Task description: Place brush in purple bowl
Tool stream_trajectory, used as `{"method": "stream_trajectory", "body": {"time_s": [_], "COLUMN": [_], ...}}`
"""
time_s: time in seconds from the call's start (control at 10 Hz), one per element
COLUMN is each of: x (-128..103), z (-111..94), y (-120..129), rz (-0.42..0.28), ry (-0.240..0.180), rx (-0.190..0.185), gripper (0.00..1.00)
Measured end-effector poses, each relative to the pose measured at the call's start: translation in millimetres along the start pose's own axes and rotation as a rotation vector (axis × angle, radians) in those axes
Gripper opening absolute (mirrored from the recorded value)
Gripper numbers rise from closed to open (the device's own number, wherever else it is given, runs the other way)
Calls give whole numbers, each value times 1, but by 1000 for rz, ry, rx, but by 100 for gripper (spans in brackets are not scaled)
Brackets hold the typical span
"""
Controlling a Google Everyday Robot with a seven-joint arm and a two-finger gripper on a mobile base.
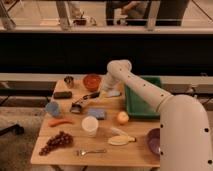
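The brush (83,102) is held in my gripper, lifted off the wooden table (135,155), its dark round head toward the left and its slim handle pointing up-right. My gripper (106,92) hangs from the white arm at the handle's far end, some way above the table top. The purple bowl (154,141) sits at the table's front right corner, partly hidden behind my arm's large white body. The brush is far from the bowl, across the table.
An orange-red bowl (91,81), a metal cup (69,80) and a black block (62,94) stand at the back left. A green tray (142,102) is at the right. A blue cup (52,108), blue sponge (96,113), white cup (90,125), apple (122,117), banana (120,139), grapes (54,143) and fork (90,151) lie around.
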Motion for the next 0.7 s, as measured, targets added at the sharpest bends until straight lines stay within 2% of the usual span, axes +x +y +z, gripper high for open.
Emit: {"method": "stream_trajectory", "body": {"time_s": [0.2,0.5,0.7], "x": [-17,-41,-62], "z": [-7,-28,-55], "y": [-1,0,3], "rz": [-20,-58,-98], "ry": [0,-3,-6], "rx": [11,51,98], "gripper": [0,0,0]}}
